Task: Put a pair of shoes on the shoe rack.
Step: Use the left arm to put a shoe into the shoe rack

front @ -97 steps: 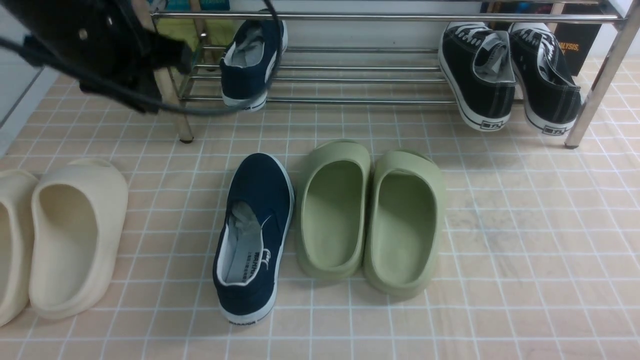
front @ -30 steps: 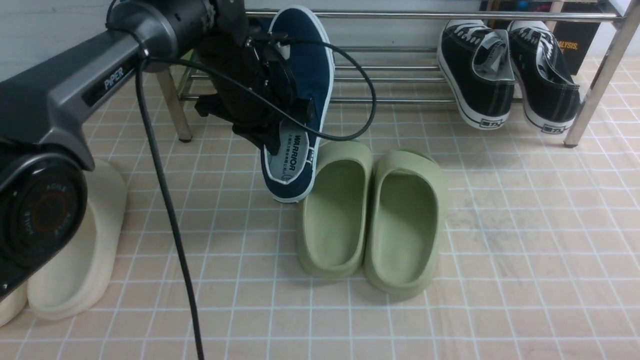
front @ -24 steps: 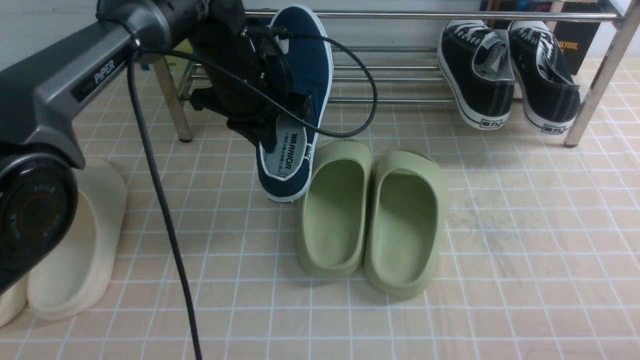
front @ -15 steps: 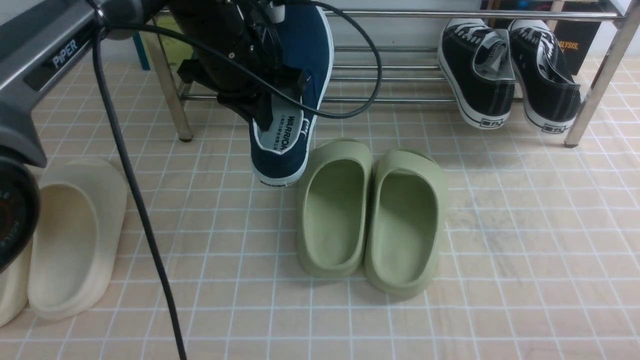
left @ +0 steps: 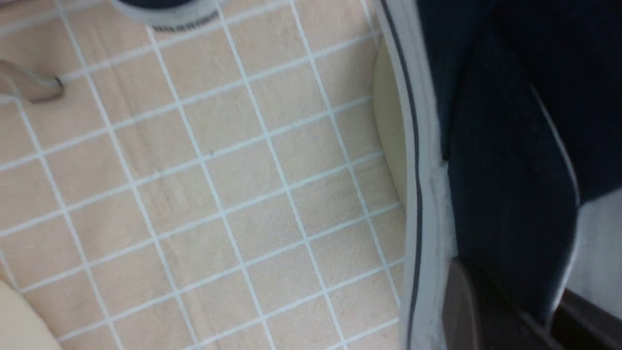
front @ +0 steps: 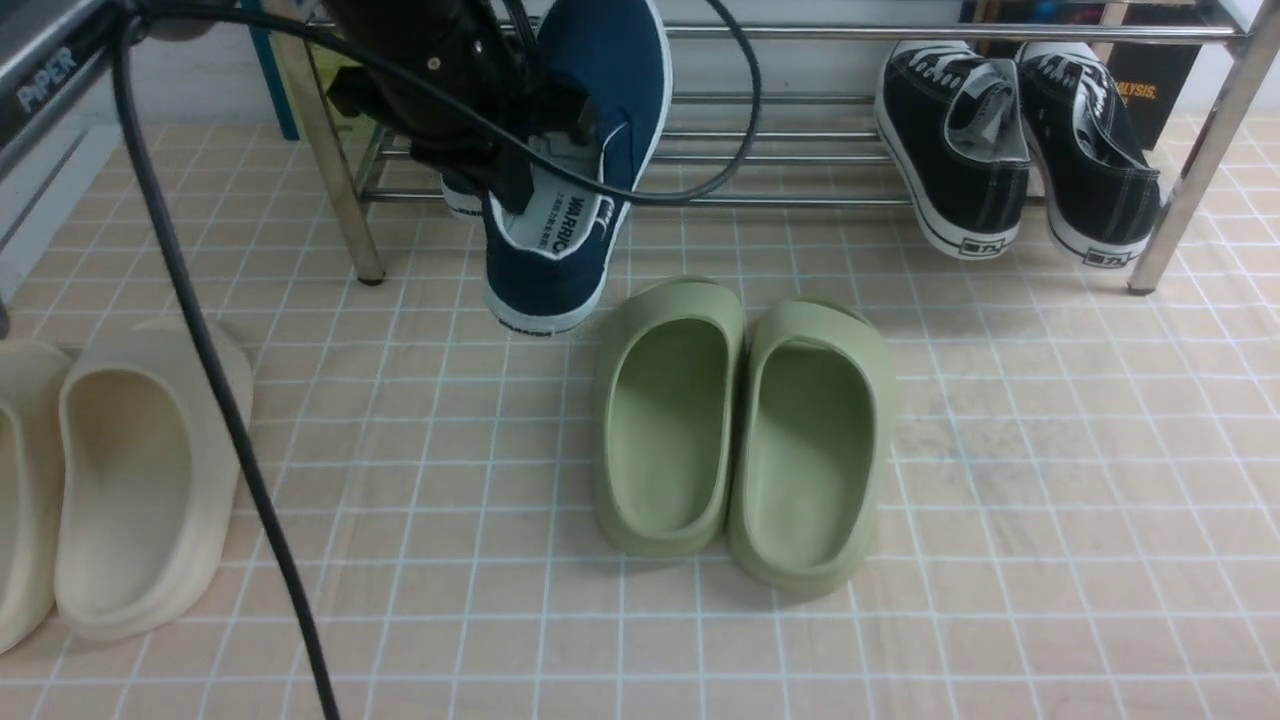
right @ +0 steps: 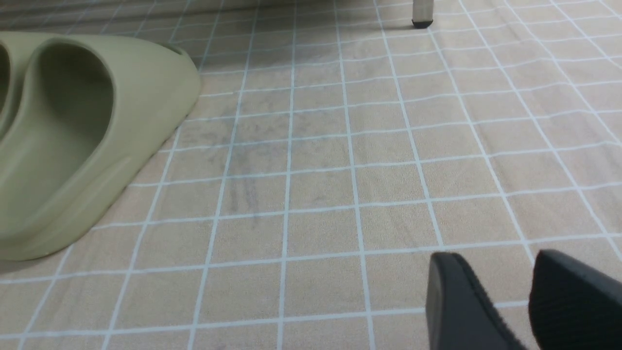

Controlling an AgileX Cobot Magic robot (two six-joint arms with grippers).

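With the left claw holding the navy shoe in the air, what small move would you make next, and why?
Probably ease the left claw forward: the shoe hangs heel-down, its heel in front of the rack and not yet over the bars.

Front looks forward, downward; wrist cameras close, sharing navy shoe [front: 610,90], green slides [front: 665,430].

We are seeing a white-soled navy shoe [front: 612,90], olive-green slides [front: 665,420], black sneakers [front: 960,150], cream slides [front: 150,480], and a beige white-gridded surface [front: 1040,520].
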